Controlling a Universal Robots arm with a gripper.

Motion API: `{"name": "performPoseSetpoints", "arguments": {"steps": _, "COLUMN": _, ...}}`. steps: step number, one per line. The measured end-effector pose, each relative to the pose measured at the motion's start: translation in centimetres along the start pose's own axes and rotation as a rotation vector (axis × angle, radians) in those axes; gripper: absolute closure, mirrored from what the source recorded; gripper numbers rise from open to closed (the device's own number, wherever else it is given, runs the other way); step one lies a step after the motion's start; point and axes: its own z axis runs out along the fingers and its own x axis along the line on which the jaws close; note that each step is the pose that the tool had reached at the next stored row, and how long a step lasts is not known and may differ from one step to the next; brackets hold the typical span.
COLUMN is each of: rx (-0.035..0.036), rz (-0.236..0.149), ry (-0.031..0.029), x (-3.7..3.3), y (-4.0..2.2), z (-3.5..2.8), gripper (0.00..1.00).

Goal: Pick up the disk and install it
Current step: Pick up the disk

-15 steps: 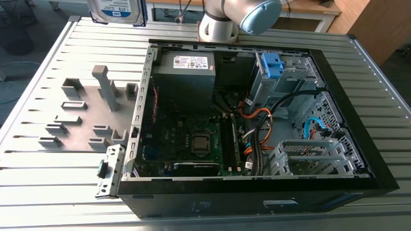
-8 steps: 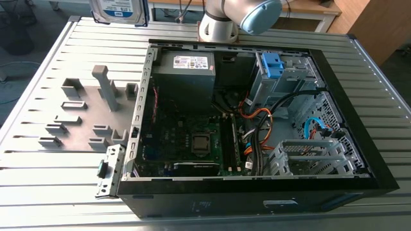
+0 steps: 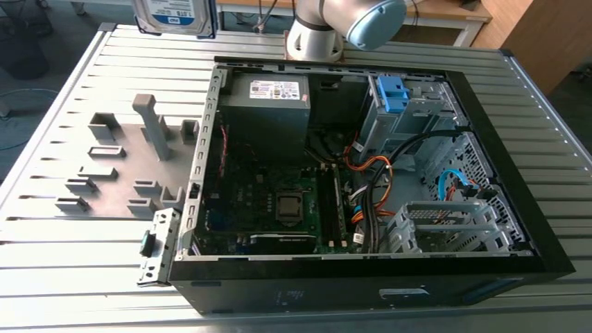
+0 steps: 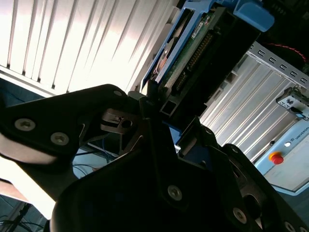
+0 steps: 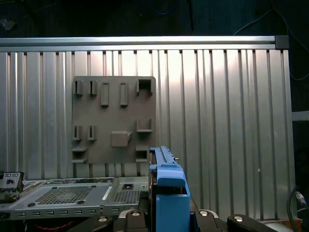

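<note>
1. You are holding the disk (image 3: 174, 15) aloft at the far edge of the surface (image 3: 55, 125), on the exterior view's left; jaws are clamping its end.
2. Likely dense, rigid, shock-sensitive; grip the blue rails (image 5: 166, 193), not the circuit board (image 4: 192, 48).

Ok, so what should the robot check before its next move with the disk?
1. Grip: in the second wrist view the gripper is shut on the disk: ok.
2. Disk up off the table: ok.
3. Computer case open on top: ok.
4. Free slot beside the blue bracket: cannot tell.
5. Cables out of the disk's way: cannot tell; orange and black ones cross the inside.
6. Disk inside the case: not ok, it is outside it.
</note>
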Motion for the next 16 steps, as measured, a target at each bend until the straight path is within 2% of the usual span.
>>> {"name": "performPoseSetpoints", "arguments": {"steps": 16, "rx": 0.0000, "rz": 0.000, "ry": 0.0004, "x": -0.04, "y": -0.72, "z": -0.01, "gripper": 0.64}}
